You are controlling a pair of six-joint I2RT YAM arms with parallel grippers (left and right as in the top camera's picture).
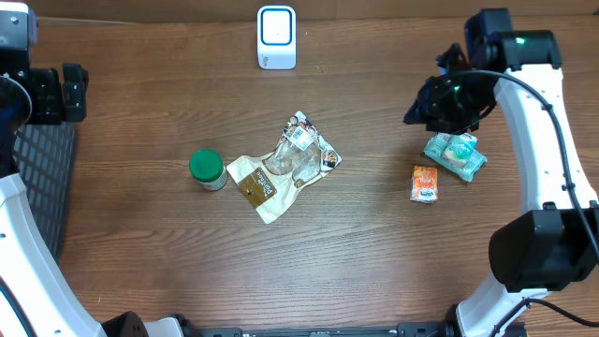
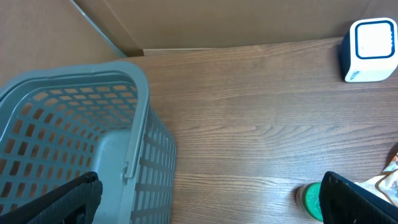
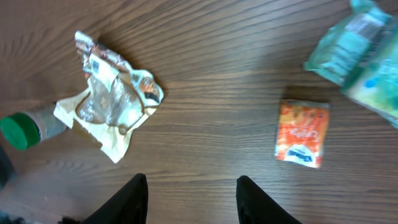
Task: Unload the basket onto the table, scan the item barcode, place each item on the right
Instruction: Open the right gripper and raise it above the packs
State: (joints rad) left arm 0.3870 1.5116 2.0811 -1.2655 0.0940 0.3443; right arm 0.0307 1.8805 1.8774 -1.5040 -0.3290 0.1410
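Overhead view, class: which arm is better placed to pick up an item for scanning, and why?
Probably right. The open right gripper hangs just beside the teal packet and orange sachet; the left gripper sits by the basket, farther from any item.

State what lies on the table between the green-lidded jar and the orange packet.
A crumpled clear-and-tan wrapper lies between the jar and the packet, seen overhead.
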